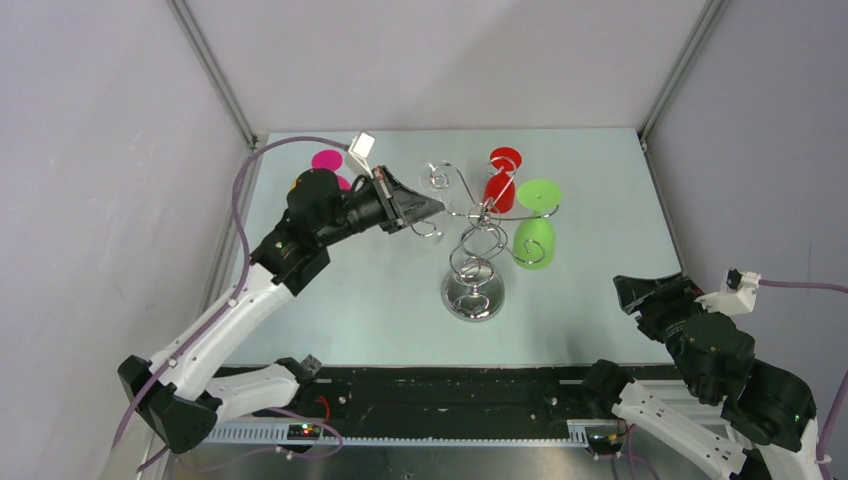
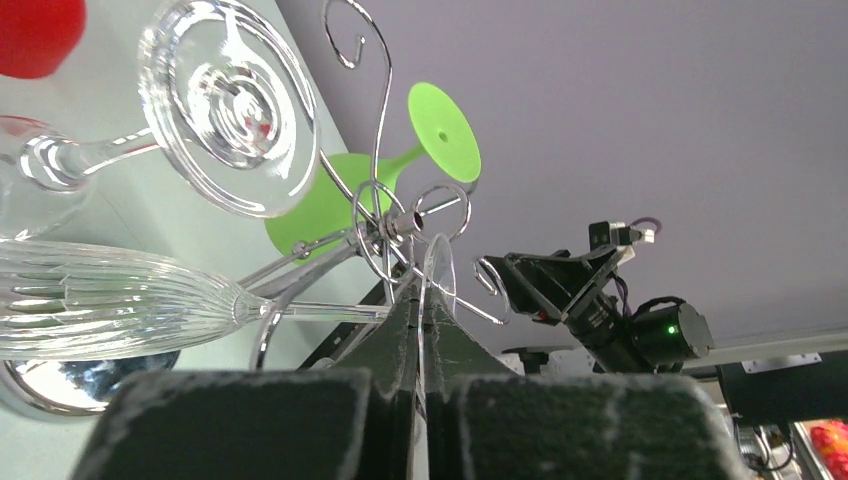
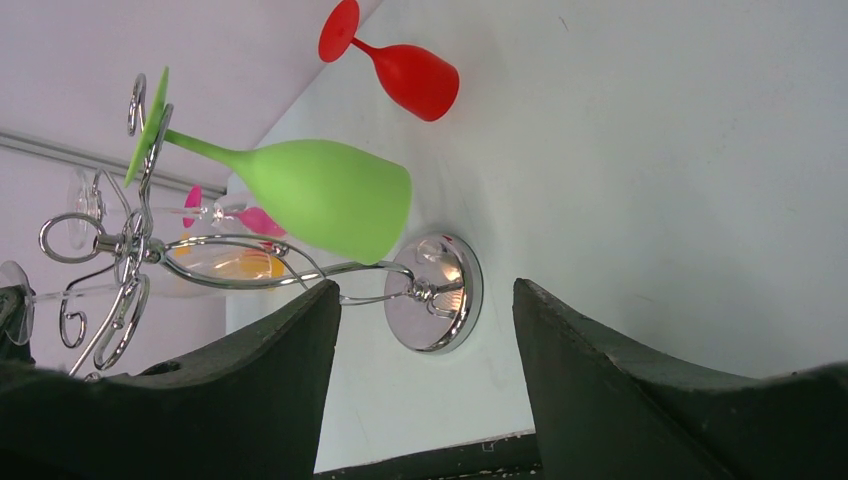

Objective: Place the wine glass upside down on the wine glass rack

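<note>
One clear ribbed wine glass (image 2: 100,310) points bowl-down, stem upright, foot pinched in the left gripper (image 2: 421,292) jaws beside the wine glass rack (image 1: 473,296), rim cut off; right gripper (image 3: 425,300) jaws gape empty.

In the top view the left arm (image 1: 320,205) hides most of a pink glass (image 1: 327,159) at 10 o'clock. In the left wrist view, a red glass (image 2: 35,35) is cut off at 11 o'clock, a ribbed clear glass (image 2: 110,310) at 9 o'clock.

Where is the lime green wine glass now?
Top view: the lime green wine glass hangs upside down on the right side of the chrome wire rack, beside the red wine glass.
</note>
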Available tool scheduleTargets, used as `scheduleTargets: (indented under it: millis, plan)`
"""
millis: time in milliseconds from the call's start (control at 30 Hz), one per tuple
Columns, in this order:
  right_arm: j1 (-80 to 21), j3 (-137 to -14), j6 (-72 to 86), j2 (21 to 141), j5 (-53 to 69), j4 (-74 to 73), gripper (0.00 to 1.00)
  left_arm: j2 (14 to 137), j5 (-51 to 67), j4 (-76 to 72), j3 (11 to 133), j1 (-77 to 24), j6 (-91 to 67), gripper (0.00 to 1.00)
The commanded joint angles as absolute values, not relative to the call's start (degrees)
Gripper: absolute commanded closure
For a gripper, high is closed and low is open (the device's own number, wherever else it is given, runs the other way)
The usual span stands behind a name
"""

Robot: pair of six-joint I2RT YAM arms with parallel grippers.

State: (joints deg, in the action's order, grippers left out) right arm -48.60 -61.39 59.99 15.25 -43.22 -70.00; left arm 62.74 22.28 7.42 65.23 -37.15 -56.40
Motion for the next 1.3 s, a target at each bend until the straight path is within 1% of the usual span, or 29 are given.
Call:
scheduleTargets:
  millis: [0, 433, 767, 1133, 1200, 1233, 1267]
  plan:
    - [-48.93, -61.26, 61.56, 15.08, -44.47, -68.58, 0.32, 60.57, 23.38, 5.98, 65.71, -34.48, -54.27, 1.0]
    - [-49.04, -60.67, 61.7, 15.59, -44.47, -67.91, 0.31, 57.51, 25.13, 6.33, 62.77, -30.81, -54.1, 1.0]
    - [-48.99, -60.21, 61.96, 15.73, -43.84, -67.39, 0.31, 54.68, 26.39, 6.59, 59.76, -29.85, -54.32, 1.0]
    - [-48.93, -60.17, 61.92, 15.49, -43.81, -67.33, 0.31, 51.92, 30.8, 6.69, 56.85, -29.76, -54.31, 1.0]
    - [-49.02, -60.15, 62.18, 15.57, -43.65, -67.47, 0.32, 51.56, 31.26, 6.93, 56.59, -29.78, -53.9, 0.96]
    - [-48.99, -60.19, 62.25, 15.61, -43.56, -67.57, 0.32, 51.53, 31.44, 7.03, 56.55, -29.74, -53.76, 0.92]
    - [-48.97, -60.2, 62.41, 15.64, -43.54, -67.67, 0.32, 51.4, 31.58, 7.32, 56.61, -29.78, -53.47, 0.9]
